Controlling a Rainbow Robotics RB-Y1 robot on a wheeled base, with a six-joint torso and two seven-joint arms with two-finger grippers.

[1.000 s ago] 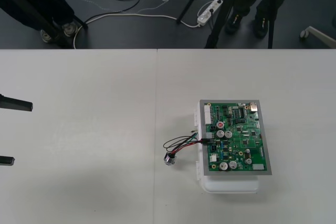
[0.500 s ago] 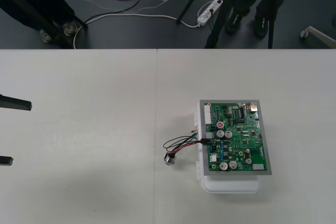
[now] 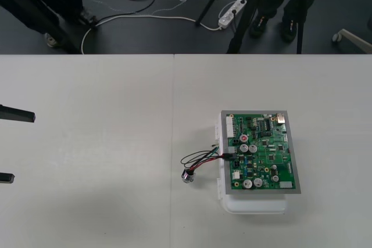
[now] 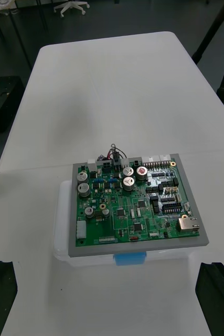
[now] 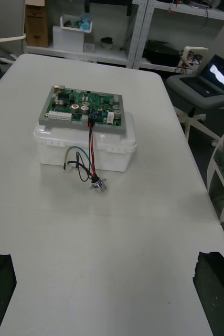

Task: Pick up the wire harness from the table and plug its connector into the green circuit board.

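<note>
The green circuit board point(image 3: 260, 152) lies on its white base point(image 3: 256, 205) right of the table's middle. The harness wires point(image 3: 200, 158) run from the board's left edge out onto the table and end in the round metal socket point(image 3: 188, 176). The black plug point(image 3: 231, 155) sits in a connector on that edge; in the left wrist view the wires point(image 5: 89, 152) climb straight up to the plug point(image 5: 89, 124). My left gripper point(image 3: 9, 146) is open at the far left edge, well away from the harness. My right gripper point(image 4: 107, 268) is open, with the board point(image 4: 135, 207) just ahead of it.
The white table point(image 3: 104, 114) has a seam running front to back near its middle. Dark floor with cables and stand legs lies beyond the far edge.
</note>
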